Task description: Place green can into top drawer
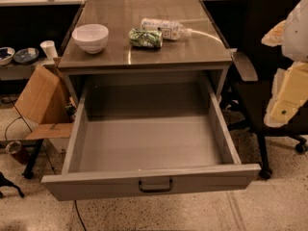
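The green can [145, 38] lies on its side on the cabinet top [144, 13], just in front of a clear plastic bottle [163, 29]. The top drawer [77, 138] is pulled wide open below, and its grey inside is bare. Its dark bar handle [155, 185] is centred on the front panel. My gripper [288, 93] shows as white and yellowish parts at the right edge. It is off to the right of the cabinet, well apart from the can and the drawer, and holds nothing that I can see.
A white bowl [90, 37] stands on the cabinet top, left of the can. A black office chair [262, 95] is close on the right, behind my arm. An open cardboard box [41, 102] and a low shelf with dishes [19, 55] are on the left.
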Robot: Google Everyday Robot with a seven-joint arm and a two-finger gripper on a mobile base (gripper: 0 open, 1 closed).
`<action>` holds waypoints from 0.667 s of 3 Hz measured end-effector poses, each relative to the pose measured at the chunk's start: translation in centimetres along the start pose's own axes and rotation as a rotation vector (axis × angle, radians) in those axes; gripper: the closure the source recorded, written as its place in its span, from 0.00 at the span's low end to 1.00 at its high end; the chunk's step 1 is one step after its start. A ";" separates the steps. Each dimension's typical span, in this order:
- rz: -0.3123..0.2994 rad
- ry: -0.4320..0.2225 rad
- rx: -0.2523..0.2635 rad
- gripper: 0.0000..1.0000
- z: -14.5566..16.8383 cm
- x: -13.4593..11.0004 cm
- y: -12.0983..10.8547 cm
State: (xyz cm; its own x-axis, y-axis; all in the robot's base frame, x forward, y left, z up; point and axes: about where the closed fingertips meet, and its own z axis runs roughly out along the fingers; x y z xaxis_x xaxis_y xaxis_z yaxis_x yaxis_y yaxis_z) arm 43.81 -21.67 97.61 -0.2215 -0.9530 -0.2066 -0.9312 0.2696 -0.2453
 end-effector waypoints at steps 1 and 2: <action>-0.001 0.000 0.000 0.00 0.0 0.0 0.0; -0.171 -0.015 0.080 0.00 0.0 -4.6 -2.4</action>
State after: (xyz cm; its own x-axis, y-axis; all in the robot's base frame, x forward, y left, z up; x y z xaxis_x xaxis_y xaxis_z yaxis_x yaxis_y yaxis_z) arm 47.11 -17.91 99.18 -0.0572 -0.9838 -0.1698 -0.9288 0.1148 -0.3524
